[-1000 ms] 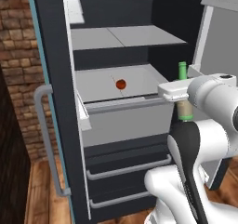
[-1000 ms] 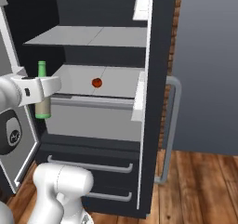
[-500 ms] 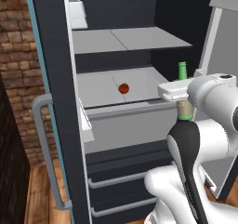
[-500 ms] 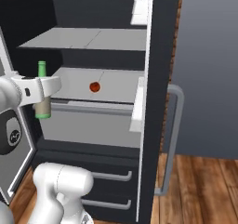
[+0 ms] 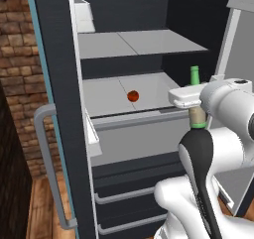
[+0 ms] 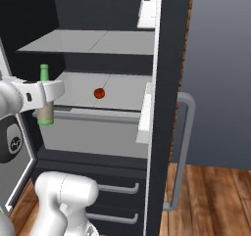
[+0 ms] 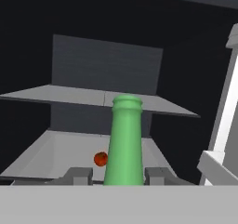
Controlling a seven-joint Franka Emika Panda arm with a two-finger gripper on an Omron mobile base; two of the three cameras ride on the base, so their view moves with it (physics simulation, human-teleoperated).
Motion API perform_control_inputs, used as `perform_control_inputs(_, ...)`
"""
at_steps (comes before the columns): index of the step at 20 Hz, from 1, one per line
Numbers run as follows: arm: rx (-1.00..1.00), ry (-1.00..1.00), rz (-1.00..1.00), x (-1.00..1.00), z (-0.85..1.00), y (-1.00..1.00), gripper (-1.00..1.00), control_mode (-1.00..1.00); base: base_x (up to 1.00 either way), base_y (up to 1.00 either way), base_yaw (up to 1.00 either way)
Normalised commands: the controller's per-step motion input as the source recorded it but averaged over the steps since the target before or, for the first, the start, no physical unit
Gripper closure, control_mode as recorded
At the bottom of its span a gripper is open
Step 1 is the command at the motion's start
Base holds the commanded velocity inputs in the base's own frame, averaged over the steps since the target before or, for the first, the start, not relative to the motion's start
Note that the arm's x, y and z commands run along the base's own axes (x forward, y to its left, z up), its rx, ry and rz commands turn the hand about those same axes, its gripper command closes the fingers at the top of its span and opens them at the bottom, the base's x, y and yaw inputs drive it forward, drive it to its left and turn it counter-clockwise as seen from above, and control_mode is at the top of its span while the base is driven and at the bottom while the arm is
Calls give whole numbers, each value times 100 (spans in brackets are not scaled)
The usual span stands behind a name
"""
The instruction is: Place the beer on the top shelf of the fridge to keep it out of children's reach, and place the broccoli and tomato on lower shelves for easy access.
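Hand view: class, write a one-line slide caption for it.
Jaws shut on the beer, facing the open fridge, tomato on the lower shelf.

My arm rises from its white base, bends at a dark elbow joint, and reaches forward with the wrist held roughly level. My hand (image 5: 191, 97) points horizontally, its white body seen side-on in both base views. My fingers (image 7: 79, 175) are drawn in close, clamped on either side of the beer (image 7: 124, 141), which stands upright between them, neck above my hand, base below.
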Motion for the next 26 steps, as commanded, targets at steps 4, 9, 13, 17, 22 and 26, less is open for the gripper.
perform_control_inputs(4,0,0,1,11,0,0,100,-100,12,0,1)
perform_control_inputs(9,0,0,3,14,4,0,100,-100,0,0,0)
perform_control_inputs(13,0,-3,5,6,24,0,100,-100,0,0,0)
perform_control_inputs(17,0,-10,2,1,32,0,100,-100,0,0,0)
perform_control_inputs(22,0,-8,1,1,48,0,100,-100,0,0,0)
perform_control_inputs(26,0,-5,2,10,52,0,100,-100,0,0,0)
